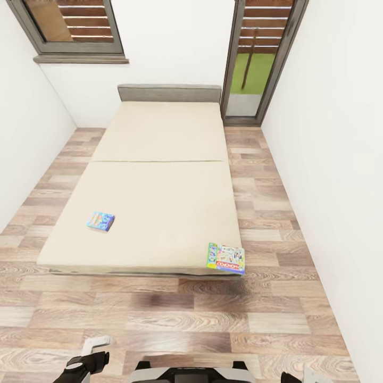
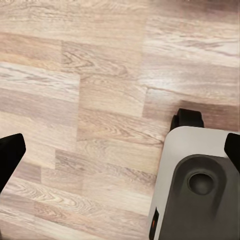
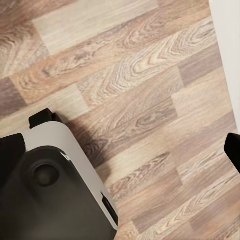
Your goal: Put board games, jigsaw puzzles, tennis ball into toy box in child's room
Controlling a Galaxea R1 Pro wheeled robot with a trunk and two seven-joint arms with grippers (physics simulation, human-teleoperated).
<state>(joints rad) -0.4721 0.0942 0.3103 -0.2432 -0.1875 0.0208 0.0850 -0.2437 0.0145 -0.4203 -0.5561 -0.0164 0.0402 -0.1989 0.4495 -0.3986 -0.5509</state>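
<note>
Ahead, the bed (image 1: 159,181) carried two board games: the small blue one (image 1: 100,221) lay near its left edge, and the Monopoly box (image 1: 227,258) sat at the near right corner, overhanging the foot edge. Bare wood-plank floor (image 1: 202,319) ran between bed and robot base (image 2: 200,190), with strips along both white walls. Both the left gripper (image 2: 120,150) and the right gripper (image 3: 120,150) hung with fingertips spread wide over planks, holding nothing.

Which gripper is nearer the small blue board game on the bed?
Left. The left gripper sits low, almost straight below the small blue board game; the right gripper is far across, at the opposite bottom corner.
</note>
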